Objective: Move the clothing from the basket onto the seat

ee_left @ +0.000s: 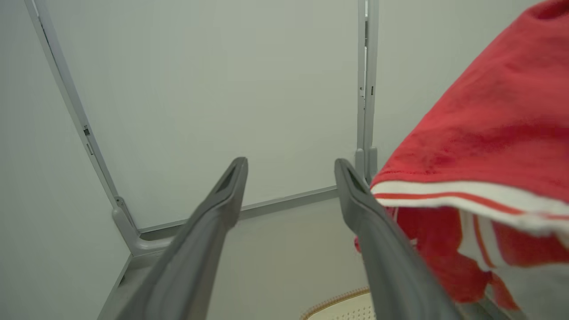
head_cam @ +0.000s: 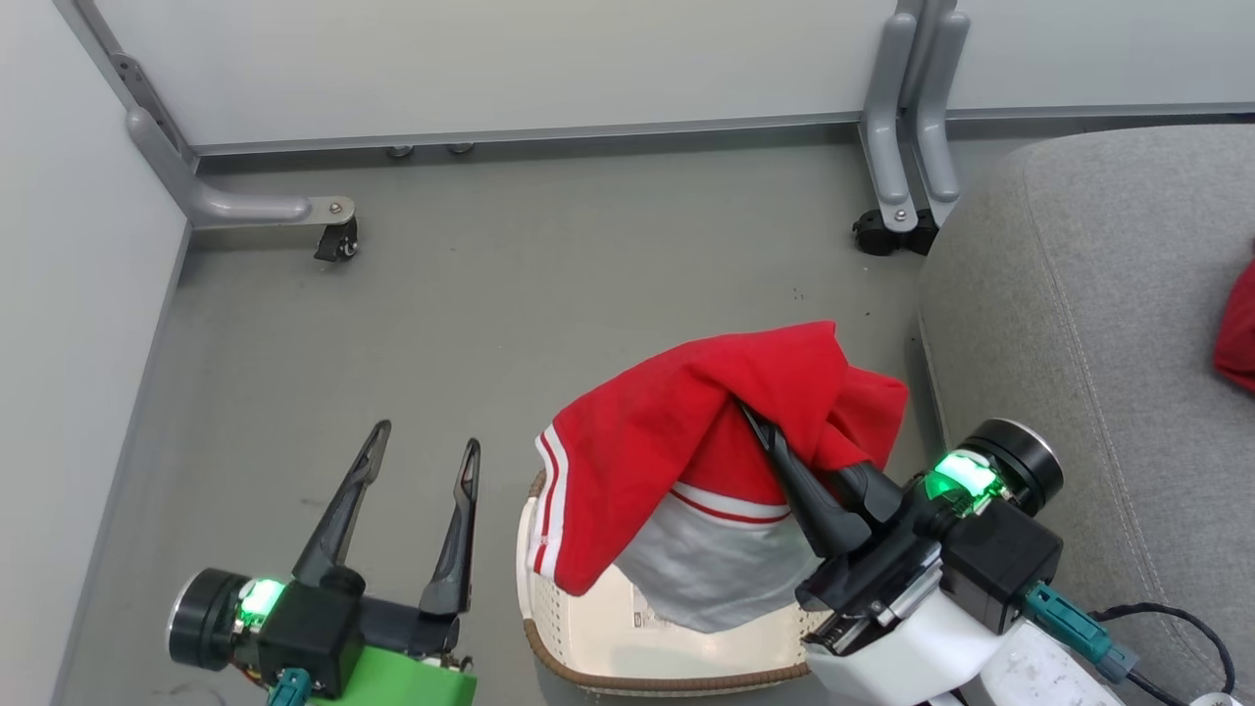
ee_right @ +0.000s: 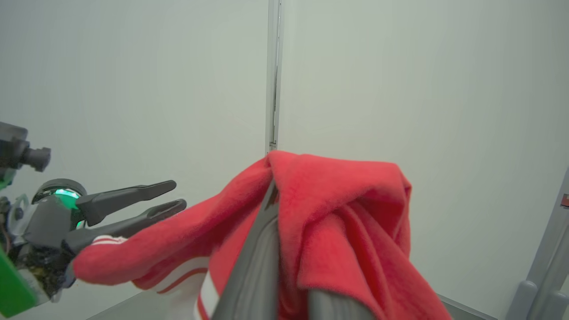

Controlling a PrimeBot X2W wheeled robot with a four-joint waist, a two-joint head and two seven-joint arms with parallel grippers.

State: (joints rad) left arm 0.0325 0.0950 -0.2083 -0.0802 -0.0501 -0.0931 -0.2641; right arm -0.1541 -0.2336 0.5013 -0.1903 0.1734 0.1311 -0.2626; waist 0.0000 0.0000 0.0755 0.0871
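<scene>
The right gripper [head_cam: 775, 446] is clenched on a red garment [head_cam: 686, 431], with both fingers closed together and buried in a fold near the top of the cloth. The garment is held up above the basket [head_cam: 588, 637] and drapes down on both sides of the fingers. A white-striped hem hangs toward the robot's left, and a pale grey-white lining hangs lowest, over the basket opening. Whether the lining touches the inside of the basket cannot be told. In the right wrist view the closed right gripper [ee_right: 271, 209] rises from the bottom edge, and the garment [ee_right: 338, 209] is folded over its tip. The basket stands upright on the grey floor [head_cam: 490, 314], just beside the rounded corner of the grey seat [head_cam: 1098, 324], with its brown woven-look rim nearest the robot. A second red piece [head_cam: 1237, 338] lies on the seat and is cut off by the right edge of the head view. The left gripper [head_cam: 426, 438] is released, with its fingers spread wide and nothing between them. It is positioned above the floor on the left side of the basket. In the left wrist view the left gripper [ee_left: 291, 164] points toward the white partition panels [ee_left: 222, 89], and the striped hem of the garment [ee_left: 489, 133] hangs close beside its right-hand finger. The two are not in contact. The basket rim [ee_left: 338, 306] shows at the bottom edge. The right wrist view shows the left gripper [ee_right: 178, 194] open beside the striped corner of the cloth. A castor [head_cam: 338, 240] supports a partition foot at the far left.
</scene>
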